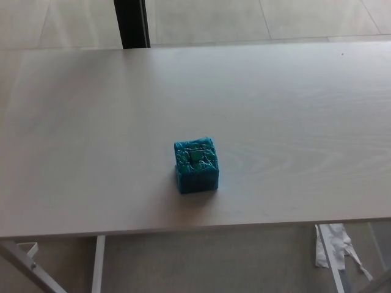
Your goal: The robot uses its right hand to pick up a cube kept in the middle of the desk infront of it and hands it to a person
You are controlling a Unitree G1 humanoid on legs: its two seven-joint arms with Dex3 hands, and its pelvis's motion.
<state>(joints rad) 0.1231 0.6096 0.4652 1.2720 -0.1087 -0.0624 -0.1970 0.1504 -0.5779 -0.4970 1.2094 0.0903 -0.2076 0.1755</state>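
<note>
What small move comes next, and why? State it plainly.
Probably bring the right robot hand into view from the right and lower it over the blue cube. The cube sits alone and untouched near the middle of the pale desk, closer to the near edge, with bare surface all around it. Neither robot hand shows, so the approach appears not to have begun.

robot body: not in view | person: not in view

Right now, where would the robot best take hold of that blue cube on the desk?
Probably across its two opposite side faces, coming down from above. The cube sits flat and alone on the desk, turned slightly, so the hand would likely need to twist to match. Neither hand shows yet.
</note>
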